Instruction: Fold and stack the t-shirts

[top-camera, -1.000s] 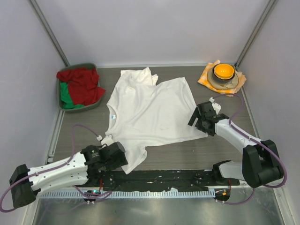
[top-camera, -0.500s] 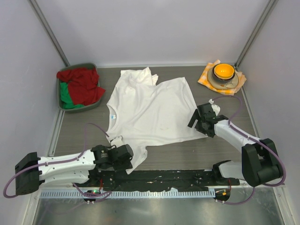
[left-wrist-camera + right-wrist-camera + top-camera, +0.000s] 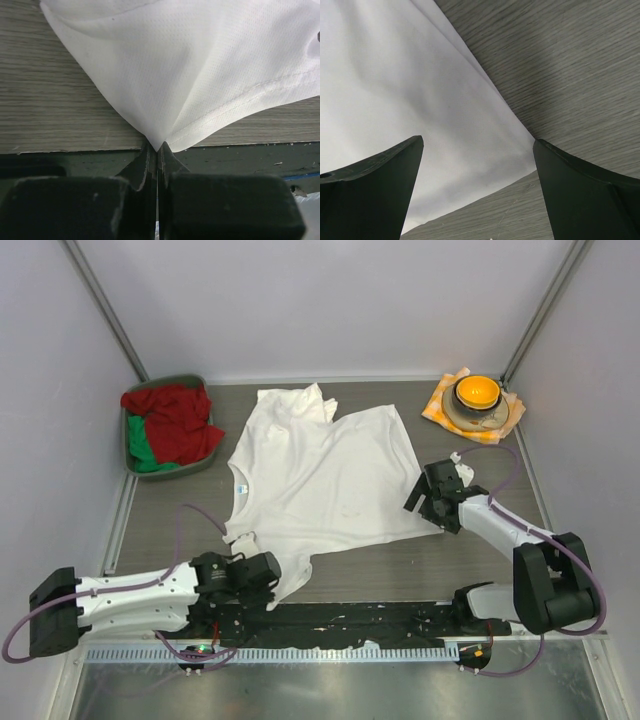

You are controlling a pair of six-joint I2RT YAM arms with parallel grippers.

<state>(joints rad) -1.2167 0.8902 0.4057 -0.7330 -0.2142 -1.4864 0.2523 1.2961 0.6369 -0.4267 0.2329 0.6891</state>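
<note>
One white t-shirt (image 3: 320,480) lies spread flat in the middle of the wooden table, its collar towards the left. My left gripper (image 3: 270,574) sits at the shirt's near corner. In the left wrist view the left gripper (image 3: 157,148) is shut on the tip of the hemmed t-shirt (image 3: 200,65) corner, right at the table's near edge. My right gripper (image 3: 428,502) hovers over the shirt's right corner. In the right wrist view the right gripper (image 3: 477,142) stands open, its jaws wide apart astride the t-shirt (image 3: 395,75) corner, and it holds nothing.
A grey-green bin (image 3: 135,462) with red and green cloths stands at the back left. An orange bowl (image 3: 476,392) rests on a checked cloth (image 3: 436,408) at the back right. A black strip (image 3: 380,616) runs along the near table edge. Walls enclose the three far sides.
My left gripper slid right to the shirt's near corner and closed on it. The right arm has barely moved and stays open.
</note>
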